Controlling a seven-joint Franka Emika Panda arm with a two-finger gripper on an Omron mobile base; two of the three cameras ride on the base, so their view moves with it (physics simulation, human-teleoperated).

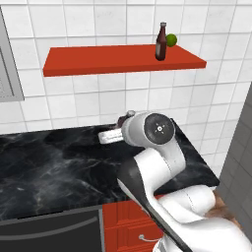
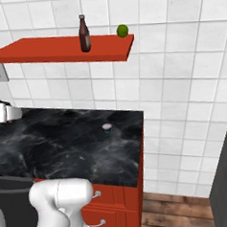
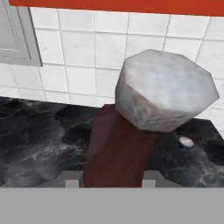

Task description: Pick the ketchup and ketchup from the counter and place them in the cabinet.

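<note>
One ketchup [image 1: 161,43] [image 2: 84,35] stands upright on the red cabinet [image 1: 98,59] [image 2: 43,49], toward its right end. In the hand view the other ketchup [image 3: 118,148] is very close, its pale cap tilted toward the camera and its dark red neck running down between my fingertips. My gripper [image 3: 111,183] is shut on that bottle. The hand [image 1: 112,134] [image 2: 0,113] hovers low over the back of the black counter [image 1: 49,167] [image 2: 64,143], partly hidden by the arm in the left base view.
A green ball [image 1: 171,40] [image 2: 122,30] rests on the shelf just right of the bottle. A small pale round thing [image 2: 107,127] [image 3: 186,141] lies on the counter. Red drawers [image 2: 117,201] are below the counter's front edge, and a grey frame [image 1: 7,74] hangs at the left wall.
</note>
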